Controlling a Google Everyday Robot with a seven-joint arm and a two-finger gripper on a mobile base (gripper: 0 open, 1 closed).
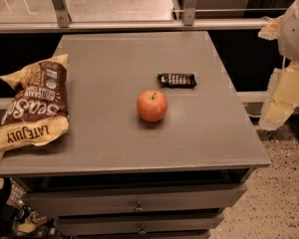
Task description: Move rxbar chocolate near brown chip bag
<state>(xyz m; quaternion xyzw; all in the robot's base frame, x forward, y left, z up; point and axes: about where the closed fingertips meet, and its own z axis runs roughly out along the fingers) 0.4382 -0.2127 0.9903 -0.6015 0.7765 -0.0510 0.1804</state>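
Note:
The rxbar chocolate [177, 79] is a small black bar with white lettering, lying flat on the grey table right of centre. The brown chip bag [34, 103] lies at the table's left edge, dark brown with yellow ends, partly overhanging the side. My gripper [281, 101] hangs off the table's right side, above the floor, well to the right of the bar and holding nothing that I can see.
A red apple [152, 105] stands near the table's middle, just in front and left of the bar. The grey table [189, 143] has drawers below its front edge. A railing [139, 25] runs behind it. Speckled floor lies to the right.

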